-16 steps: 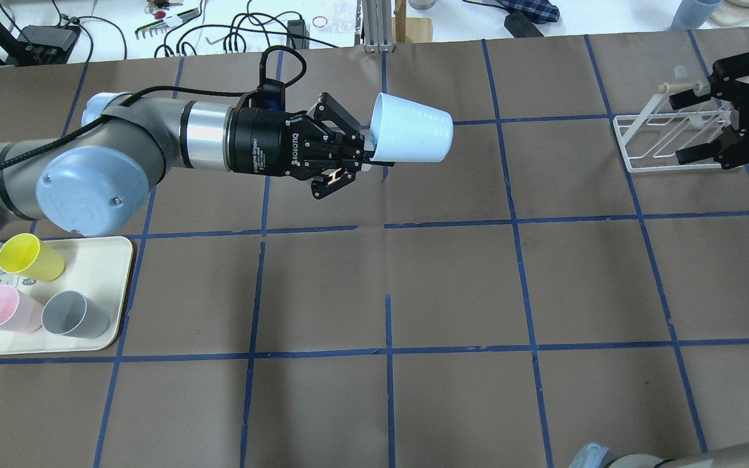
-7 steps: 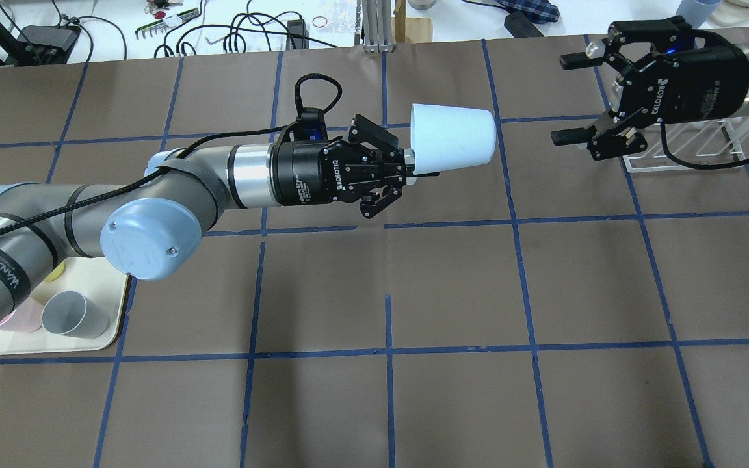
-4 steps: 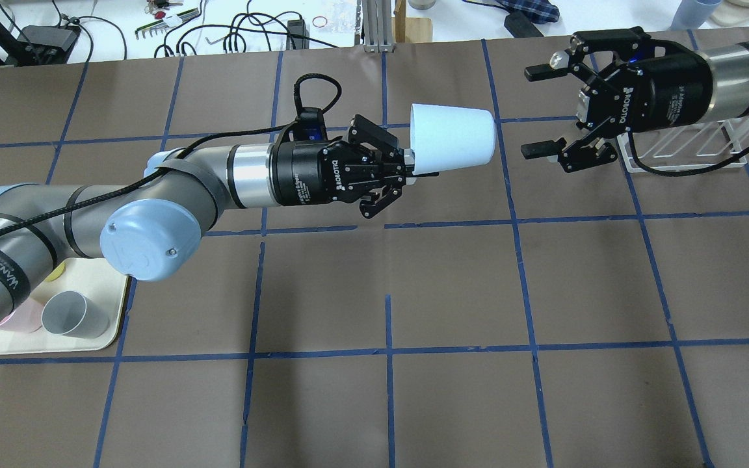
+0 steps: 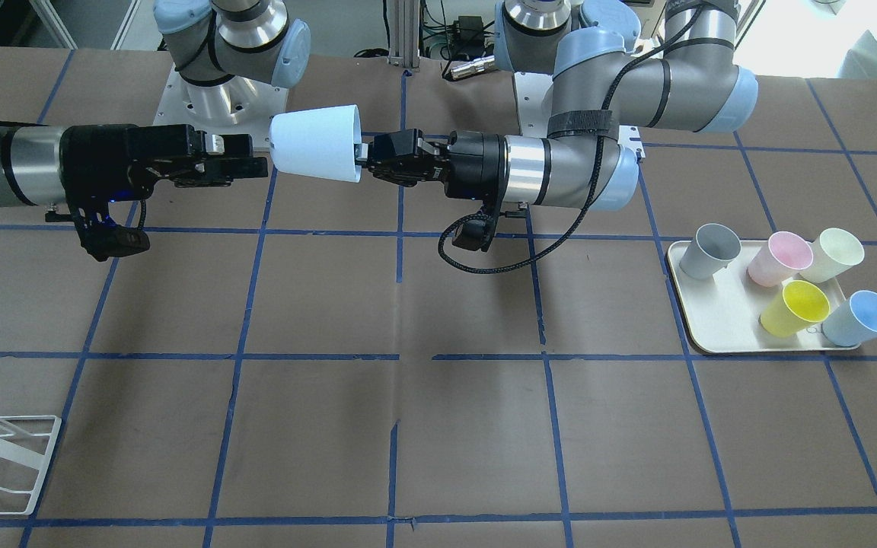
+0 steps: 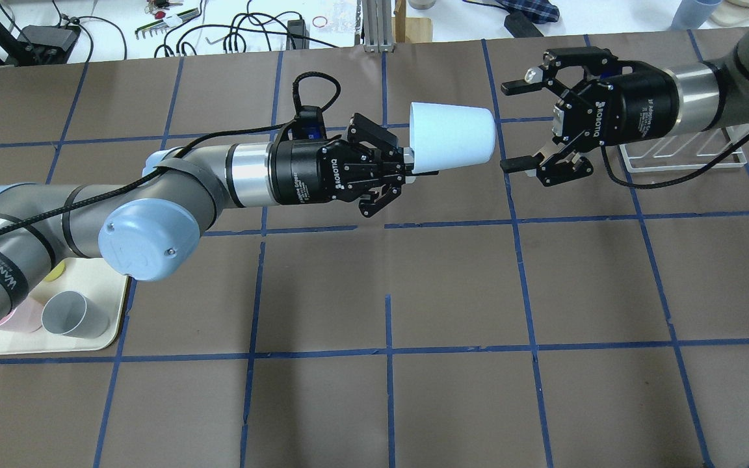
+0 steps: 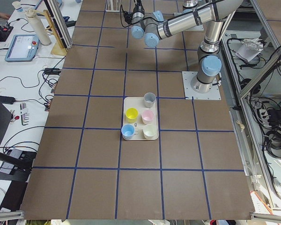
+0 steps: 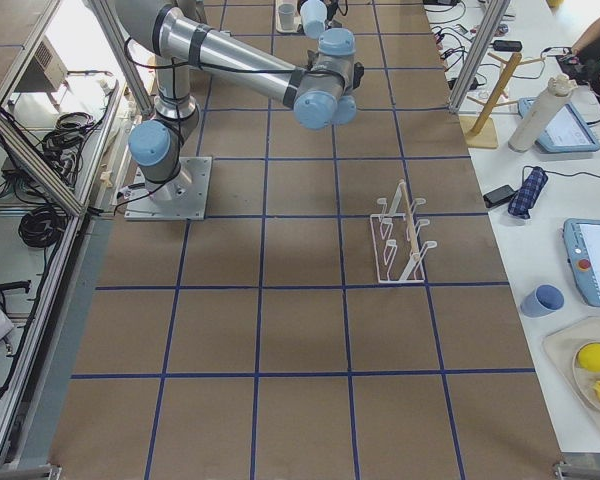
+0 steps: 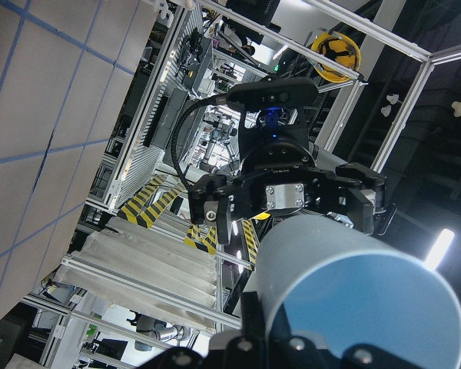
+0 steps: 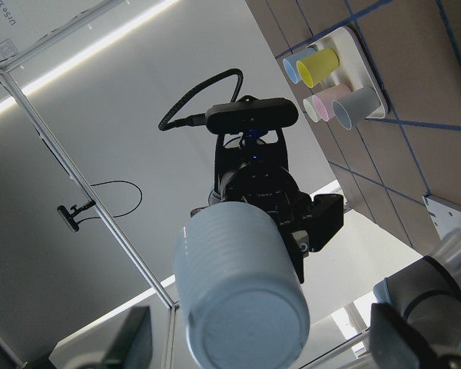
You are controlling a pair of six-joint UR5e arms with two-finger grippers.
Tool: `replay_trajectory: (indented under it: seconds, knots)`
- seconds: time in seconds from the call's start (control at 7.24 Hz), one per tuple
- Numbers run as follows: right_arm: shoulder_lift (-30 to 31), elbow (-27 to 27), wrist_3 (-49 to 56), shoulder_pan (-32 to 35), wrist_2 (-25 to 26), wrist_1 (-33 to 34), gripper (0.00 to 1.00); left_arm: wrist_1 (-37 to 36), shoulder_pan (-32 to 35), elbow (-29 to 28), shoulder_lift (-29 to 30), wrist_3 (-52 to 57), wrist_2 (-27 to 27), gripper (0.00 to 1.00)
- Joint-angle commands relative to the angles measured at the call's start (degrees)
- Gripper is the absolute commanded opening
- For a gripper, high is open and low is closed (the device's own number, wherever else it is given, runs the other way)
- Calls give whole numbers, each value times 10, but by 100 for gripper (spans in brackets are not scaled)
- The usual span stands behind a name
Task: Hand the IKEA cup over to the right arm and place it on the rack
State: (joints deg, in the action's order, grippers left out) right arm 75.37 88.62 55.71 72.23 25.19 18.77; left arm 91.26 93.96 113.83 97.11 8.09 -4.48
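The IKEA cup (image 5: pixel 452 140) is pale blue and lies on its side in the air, closed end pointing right. My left gripper (image 5: pixel 408 170) is shut on its rim; it also shows in the front view (image 4: pixel 366 158). My right gripper (image 5: pixel 509 125) is open, jaws wide, facing the cup's closed end with its fingertips just short of it, not touching. In the front view the cup (image 4: pixel 315 142) hangs between both grippers. The white wire rack (image 5: pixel 680 155) stands behind the right arm, partly hidden; it also shows in the right side view (image 7: pixel 402 240).
A beige tray (image 4: pixel 712 323) on the robot's left holds grey (image 4: pixel 709 250), pink, cream, yellow (image 4: pixel 795 307) and a second blue cup (image 4: pixel 861 318). The left arm hides part of the tray in the top view. Cables and tools lie beyond the table's far edge.
The right gripper has left the rack and moved left, open, up to the cup's closed end. The left arm first carried the cup right, then held still.
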Motion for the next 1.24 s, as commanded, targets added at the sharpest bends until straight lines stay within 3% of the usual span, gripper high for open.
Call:
replay_trajectory:
  seconds: [0.0,1.11]
  knots:
    - [0,0,0,20,-19,0,100,0,-1,0,-1,0,0,0]
    - [6,-7,-1,41,-28,-18,100,1,-1,2,-10,-1,0,0]
